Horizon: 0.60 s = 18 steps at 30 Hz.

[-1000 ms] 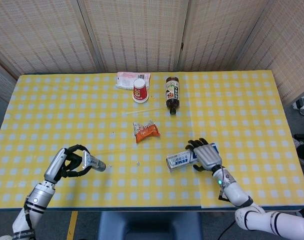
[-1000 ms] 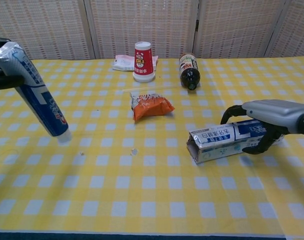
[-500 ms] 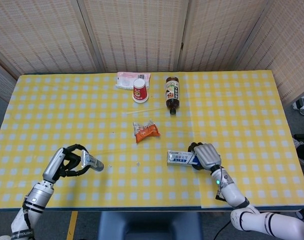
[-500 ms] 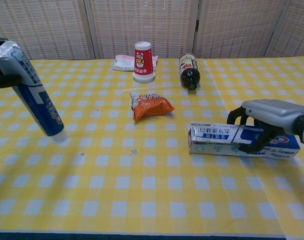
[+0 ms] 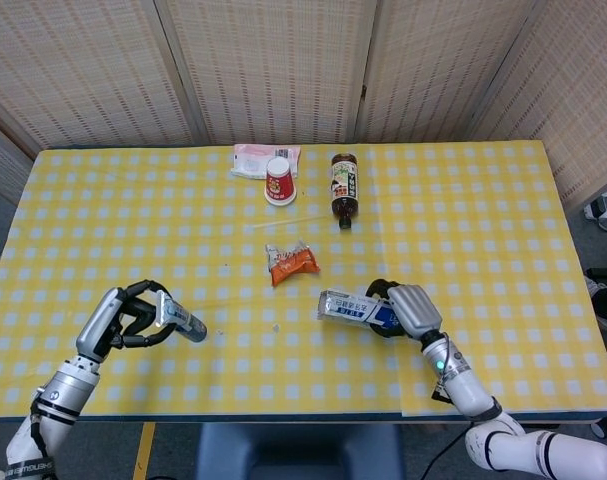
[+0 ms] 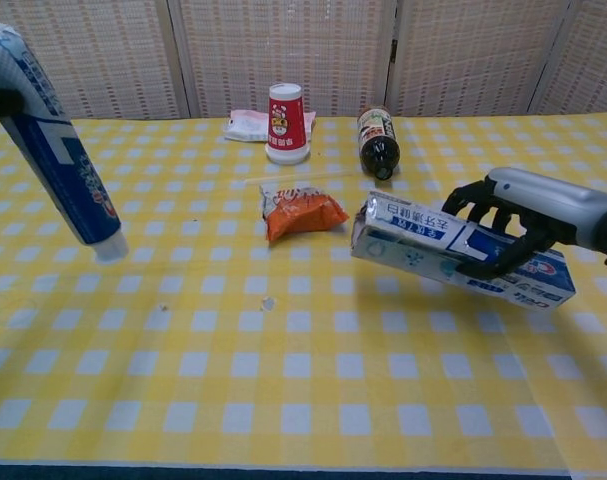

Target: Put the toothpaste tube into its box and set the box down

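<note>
Yellow checked counter under me, my left hand grips the toothpaste tube, right hand clamps the box lifted and tilted.

On the yellow checked counter, a red paper cup stands left of a lying brown bottle; an orange snack packet lies nearer, between left robot hand and right robot hand.

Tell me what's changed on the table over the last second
The right hand has lifted the toothpaste box off the table and swung its open end toward the middle. The left hand has raised the toothpaste tube slightly, cap still down. The snack packet, cup and bottle stayed put.
</note>
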Tool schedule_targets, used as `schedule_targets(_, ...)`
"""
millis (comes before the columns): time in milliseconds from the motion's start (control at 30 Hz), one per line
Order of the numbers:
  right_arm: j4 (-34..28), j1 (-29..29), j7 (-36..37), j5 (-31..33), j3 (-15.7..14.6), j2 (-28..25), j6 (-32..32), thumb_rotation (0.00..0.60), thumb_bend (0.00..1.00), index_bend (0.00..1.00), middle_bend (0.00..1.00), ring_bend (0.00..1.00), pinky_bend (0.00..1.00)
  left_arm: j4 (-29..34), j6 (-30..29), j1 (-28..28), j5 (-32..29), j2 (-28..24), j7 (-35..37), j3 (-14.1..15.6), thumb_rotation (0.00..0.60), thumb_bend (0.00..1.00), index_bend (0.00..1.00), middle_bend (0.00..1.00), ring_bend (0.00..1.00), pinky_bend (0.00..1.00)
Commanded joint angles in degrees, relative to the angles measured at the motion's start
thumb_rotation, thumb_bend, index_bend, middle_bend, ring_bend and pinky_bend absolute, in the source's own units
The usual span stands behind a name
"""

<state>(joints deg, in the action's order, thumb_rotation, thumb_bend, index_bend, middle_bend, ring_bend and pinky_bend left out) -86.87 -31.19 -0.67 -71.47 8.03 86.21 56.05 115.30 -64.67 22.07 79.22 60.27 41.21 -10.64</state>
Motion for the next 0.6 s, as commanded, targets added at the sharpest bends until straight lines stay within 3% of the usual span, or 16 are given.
schedule_targets(33,0.61,1.01,11.32,-5.71,0.83,1.11,2.81,0.6,0.33,0.46,0.32,0.36,0.48,1.94,0.14,0.38,-0.45,-2.11,1.35,-1.36,0.6,0.58,0.94,1.0,1.0,1.0)
schedule_targets(300,2.78,0.16,26.57,-10.69,1.88,3.75,5.03,0.6,0.33,0.46,0.32,0.36,0.48,6.84,0.56,1.5,-3.13,-6.59,3.89,-4.83,0.6,0.58,0.94,1.0,1.0,1.0)
schedule_targets(600,4.12,-1.98,33.84,-12.57,1.86,6.9,4.36,0.6,0.33,0.46,0.32,0.37,0.48,12.25,2.31,2.97,-7.25,-11.69,8.47,-9.19,0.6,0.58,0.94,1.0,1.0,1.0)
